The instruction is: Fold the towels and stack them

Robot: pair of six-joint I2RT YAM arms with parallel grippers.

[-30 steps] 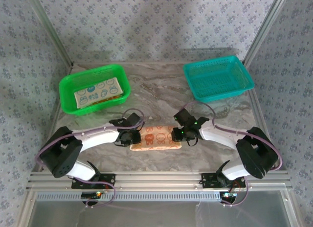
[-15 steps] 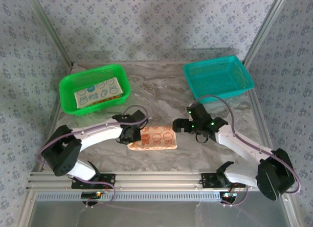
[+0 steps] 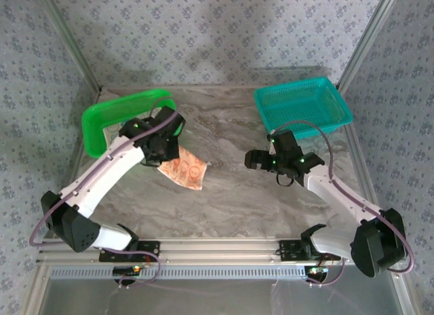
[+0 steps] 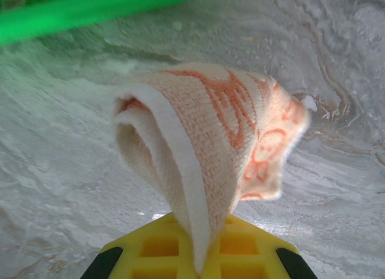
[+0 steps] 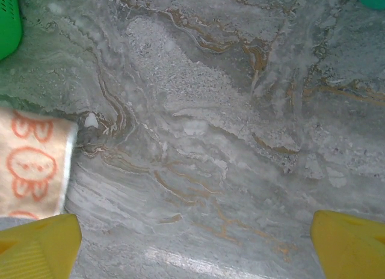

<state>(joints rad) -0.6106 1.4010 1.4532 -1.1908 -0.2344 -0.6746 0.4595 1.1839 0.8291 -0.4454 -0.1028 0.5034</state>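
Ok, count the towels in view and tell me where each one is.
1. The peach towel hangs from the shut left pincer, beside the green basket. The left arm covers much of that basket, so more towels may lie hidden in it.

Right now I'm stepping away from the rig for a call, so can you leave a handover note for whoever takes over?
Left gripper: shut on the peach towel, which hangs folded above the table beside the green basket.
Right gripper: open, holding nothing, over bare table short of the teal basket.
Done: this towel looks folded and is lifted.
Left: stack it, probably in the green basket. The left arm hides that basket's inside, so check there for other towels.
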